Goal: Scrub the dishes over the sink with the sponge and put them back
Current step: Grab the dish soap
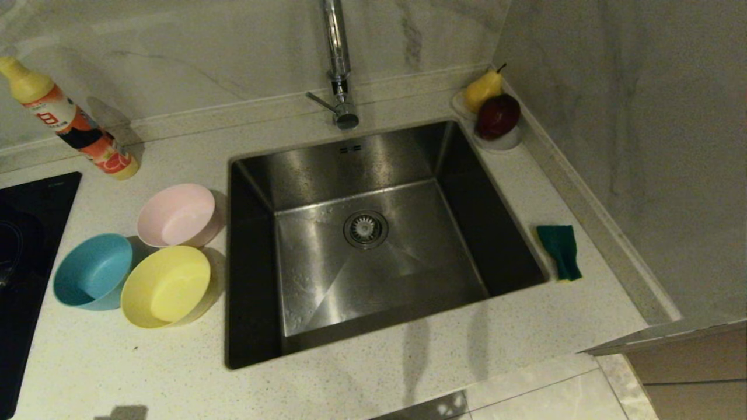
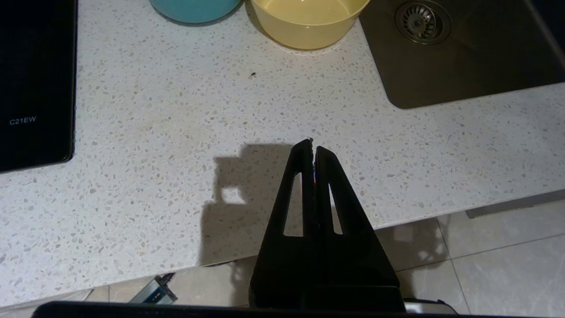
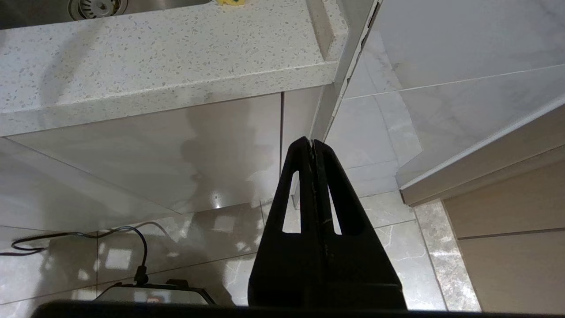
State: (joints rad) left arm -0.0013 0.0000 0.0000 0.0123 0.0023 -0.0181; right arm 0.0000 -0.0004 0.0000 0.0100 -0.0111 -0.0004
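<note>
**Nothing lifted yet: both arms parked short of the worktop**

While both arms hang back, no step of the washing has begun. Largest in the head view is the pale speckled stone worktop (image 1: 379, 379), and sunk in it the square brushed-steel sink (image 1: 373, 245) with its round drain strainer and tall chrome tap (image 1: 338, 58); the tap's top is cut off by the frame. Left of the basin stand three small round matte plastic bowls, clustered close together: the yellow bowl (image 1: 166, 286) nearest, the light blue bowl (image 1: 93, 271) beside it, the pale pink bowl (image 1: 176, 216) behind. Across the basin, on the right rim, lies the small rectangular sponge (image 1: 560, 251), dark green face up, a sliver of yellow foam at its near end.

The left gripper (image 2: 313, 145) hovers over the worktop's front edge, fingers pressed together on nothing. The right gripper (image 3: 312, 143), likewise closed and empty, sits below worktop level by the cabinet front.

Next, I judge, each must spread its fingers and reach in: probably right for the sponge, left for a bowl. Neither arm shows in the head view.
</note>
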